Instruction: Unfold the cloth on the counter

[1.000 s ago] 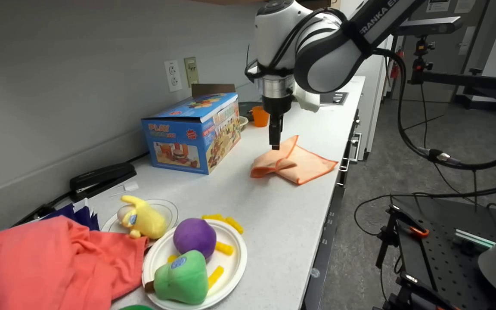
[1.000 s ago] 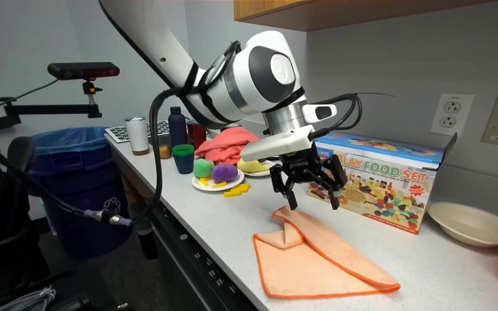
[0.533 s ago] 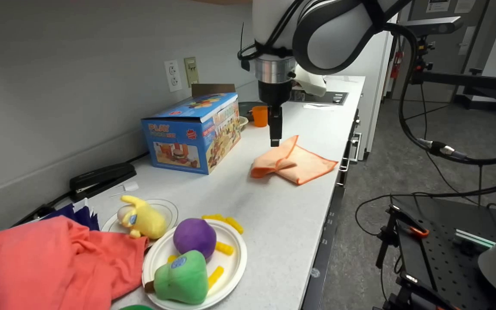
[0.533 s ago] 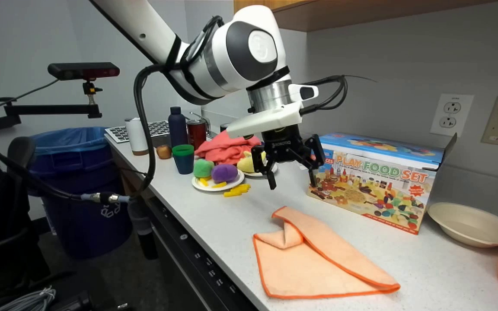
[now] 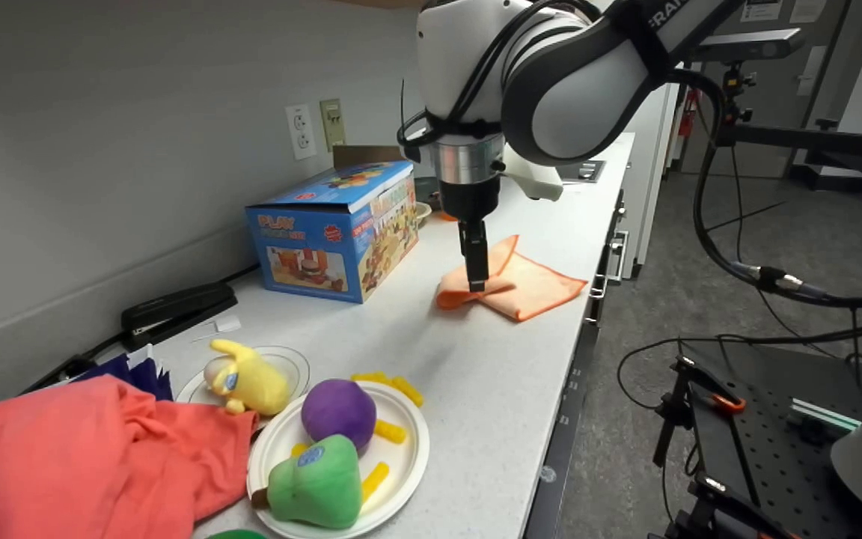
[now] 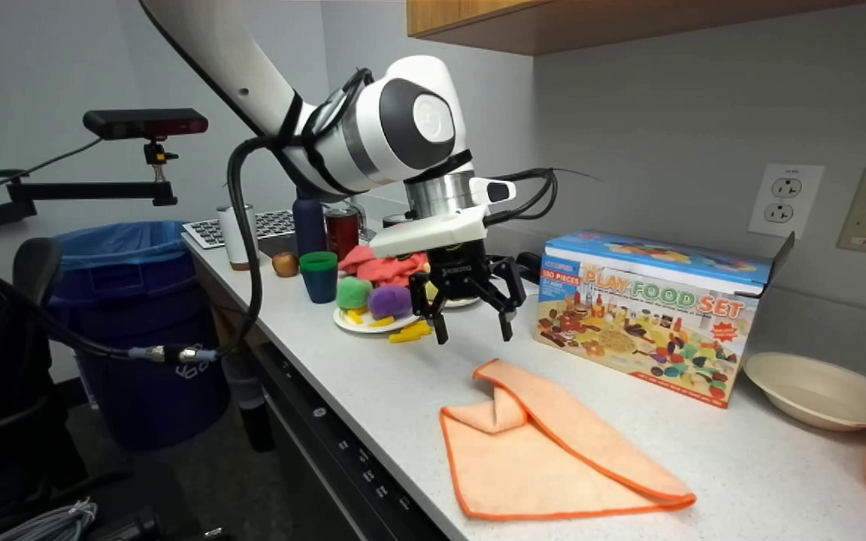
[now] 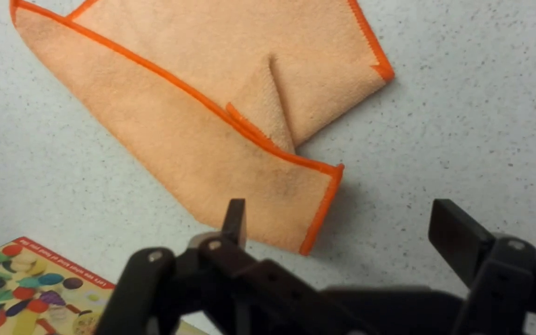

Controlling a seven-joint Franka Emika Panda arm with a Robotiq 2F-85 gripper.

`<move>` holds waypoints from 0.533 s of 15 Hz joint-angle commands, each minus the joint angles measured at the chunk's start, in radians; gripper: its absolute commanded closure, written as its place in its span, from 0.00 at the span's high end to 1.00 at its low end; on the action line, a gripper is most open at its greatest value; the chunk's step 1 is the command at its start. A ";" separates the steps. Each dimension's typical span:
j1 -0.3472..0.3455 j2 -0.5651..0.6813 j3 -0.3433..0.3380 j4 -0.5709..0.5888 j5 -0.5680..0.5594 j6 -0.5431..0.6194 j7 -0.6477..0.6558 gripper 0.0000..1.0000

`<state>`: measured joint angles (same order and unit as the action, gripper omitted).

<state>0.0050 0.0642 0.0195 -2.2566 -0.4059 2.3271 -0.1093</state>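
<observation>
Shifted level since the earlier frame, the black two-finger gripper [image 6: 474, 340] now hangs above the grey-white countertop [image 6: 380, 383], off the long printed side of the blue cardboard play-food box [image 6: 651, 330]. Jaw state, as I see it: spread, fingertips [image 7: 456, 237] well apart. The thin peach-orange fabric cloth [image 6: 546, 469], trimmed in darker orange, lies on the countertop before that side of the box, apart from it, one edge folded over. Past one end of the box, a round white plate [image 5: 405, 466] bears a purple toy [image 5: 337, 412] and a green pear-shaped toy [image 5: 322, 483].
</observation>
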 commanded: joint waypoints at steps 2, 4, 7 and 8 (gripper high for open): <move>0.018 0.085 -0.010 0.037 -0.067 0.005 0.096 1.00; 0.022 0.120 -0.019 0.053 -0.115 0.012 0.147 1.00; 0.029 0.161 -0.033 0.086 -0.183 0.018 0.216 1.00; 0.030 0.172 -0.037 0.100 -0.198 0.014 0.234 1.00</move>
<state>0.0108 0.1908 0.0105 -2.2110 -0.5497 2.3382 0.0660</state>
